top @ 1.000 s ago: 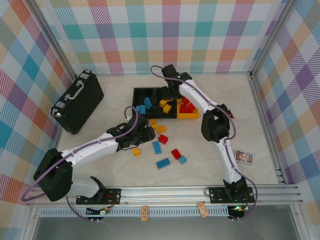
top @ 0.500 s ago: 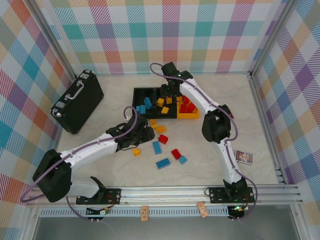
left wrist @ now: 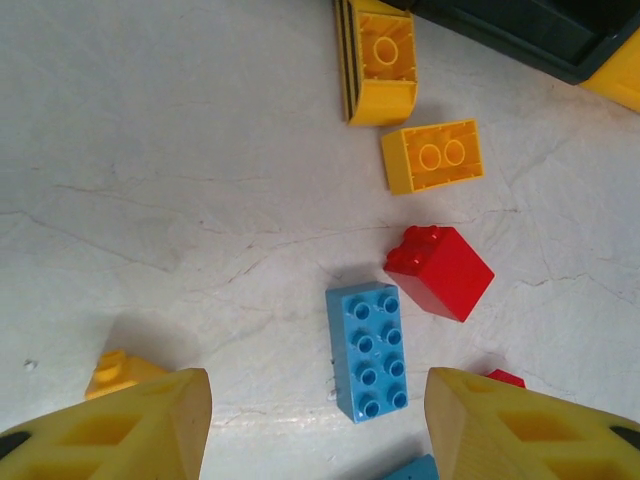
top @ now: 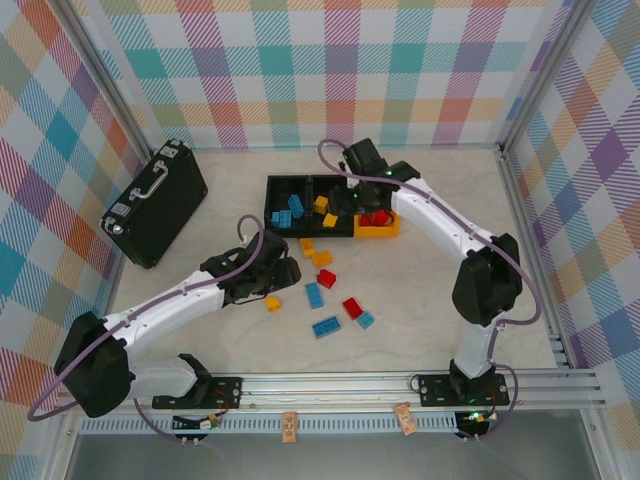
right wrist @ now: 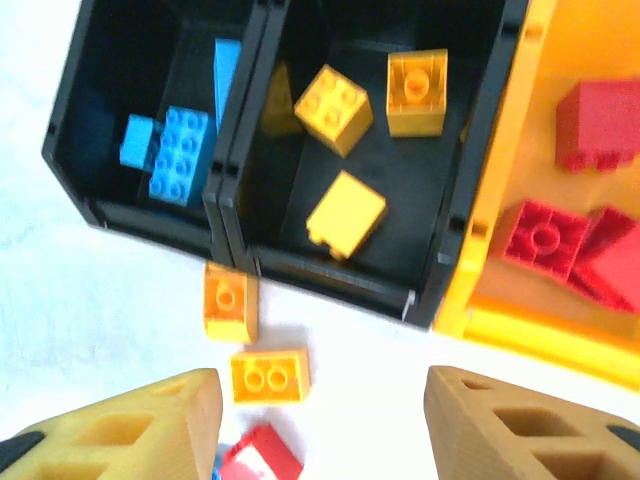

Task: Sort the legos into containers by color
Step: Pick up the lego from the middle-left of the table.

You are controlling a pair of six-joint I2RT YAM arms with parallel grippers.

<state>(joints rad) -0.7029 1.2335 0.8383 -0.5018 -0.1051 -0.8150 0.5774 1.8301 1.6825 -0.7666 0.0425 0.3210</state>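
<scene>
Three containers (right wrist: pixel 330 275), right wrist | blue lego (left wrist: pixel 367 350), left wrist | case (top: pixel 155 203), top external

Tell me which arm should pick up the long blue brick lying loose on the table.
Left. The left gripper hangs open above and to the left of the long blue brick, which lies just below the centre of the wrist view. The right gripper, also open, is farther off, over the bins.

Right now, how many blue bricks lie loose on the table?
3: upper blue brick, below-left of a red brick; nearest blue brick, closest to the arm bases; small blue brick, just right of it. The left arm may hide others.
</scene>
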